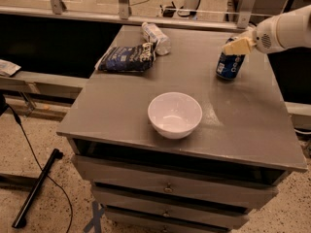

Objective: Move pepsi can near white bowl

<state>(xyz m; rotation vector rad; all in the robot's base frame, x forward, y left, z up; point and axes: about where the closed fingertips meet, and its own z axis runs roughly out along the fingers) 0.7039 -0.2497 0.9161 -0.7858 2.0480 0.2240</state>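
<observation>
Camera view, from above and in front of a grey table (243,125), with drawers (165,188) stacked beneath its top.

Toward the far right of the tabletop: pepsi can (228,68), tilted with its top leaning to the right, dark blue with white lettering, base resting on the table surface.

Right at the top of that can: gripper (237,46), pale beige, reaching in from the right on a rounded white arm (286,30) and overlapping the can's upper rim. Clamped on the can or only resting against it: cannot tell.

Near the front edge, about midway across the top: white bowl (175,114), round, glossy, upright, plain white inside. Well apart from the pepsi can, with a stretch of bare grey tabletop between them; can farther back and farther right than the bowl.

At the far left of the tabletop: flat dark blue snack bag (127,58), lying down with white print facing up. Just behind its right end, touching or very nearly so: clear plastic bottle (155,33), tipped over on its side. Both well apart from the pepsi can and from the bowl.

Beyond the table: metal railing (73,13) running across the back.

On the speckled floor (29,144) at lower left: black pole (36,188), lying at a slant, with a thin dark cable curving beside it.
</observation>
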